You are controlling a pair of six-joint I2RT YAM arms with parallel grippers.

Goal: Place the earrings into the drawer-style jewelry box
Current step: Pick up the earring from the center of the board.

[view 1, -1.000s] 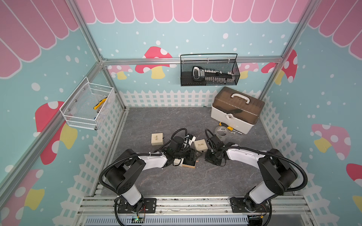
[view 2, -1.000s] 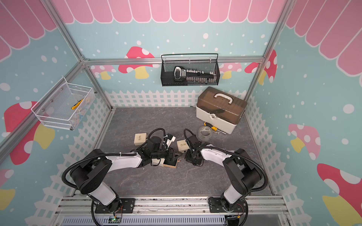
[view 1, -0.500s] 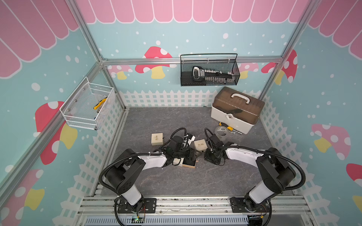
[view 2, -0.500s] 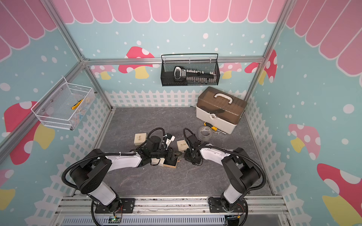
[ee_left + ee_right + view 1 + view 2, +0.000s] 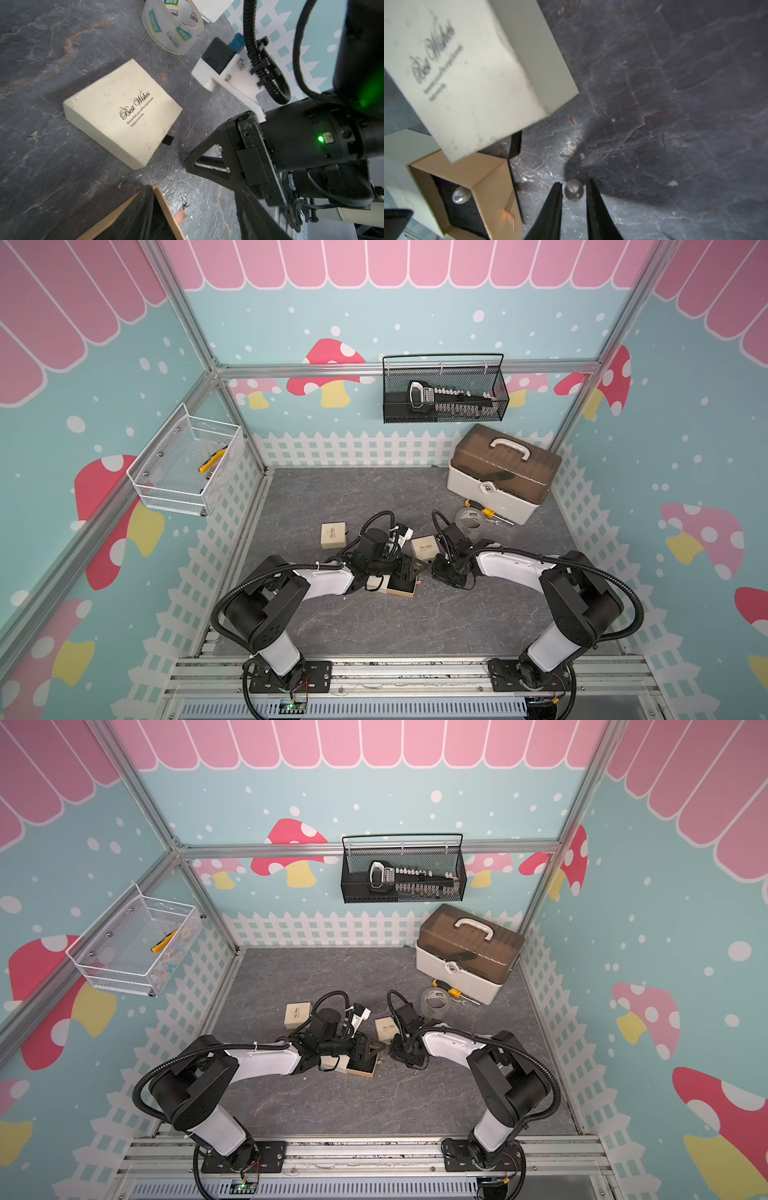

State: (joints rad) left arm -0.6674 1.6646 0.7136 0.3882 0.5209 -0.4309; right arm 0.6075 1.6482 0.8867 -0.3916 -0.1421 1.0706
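Pearl-white earring (image 5: 573, 191) on the grey counter (image 5: 675, 104), lying between the fingertips of the right gripper (image 5: 574, 182); jaws narrowly parted, one each side. A second earring (image 5: 460, 197) inside the open tan drawer (image 5: 492, 178), just beside that gripper. Over the drawer, the left gripper (image 5: 415, 570); grip unclear.
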